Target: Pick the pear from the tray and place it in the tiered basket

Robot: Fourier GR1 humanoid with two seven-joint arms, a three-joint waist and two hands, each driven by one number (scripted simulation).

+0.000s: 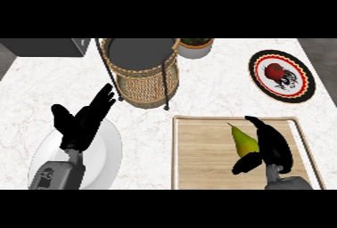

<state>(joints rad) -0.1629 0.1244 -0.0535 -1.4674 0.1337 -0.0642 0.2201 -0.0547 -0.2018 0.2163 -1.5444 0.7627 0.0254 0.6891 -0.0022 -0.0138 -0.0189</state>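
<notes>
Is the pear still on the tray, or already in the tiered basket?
On the tray. The pear lies on its wood beside the right hand; the tiered basket stands apart.

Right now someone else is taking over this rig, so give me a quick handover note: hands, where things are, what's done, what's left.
Right hand: on the tray, fingers alongside the pear, thumb curling under it; grasp closing, not clearly complete.
Left hand: open, fingers up, resting over the white plate at left.
Pear: lying on the tray, not lifted.
Basket: upper centre, beyond the tray; nothing visible in its top tier.
Done: right hand has reached the pear.
Left: close on the pear, lift, carry to the basket, release.
</notes>
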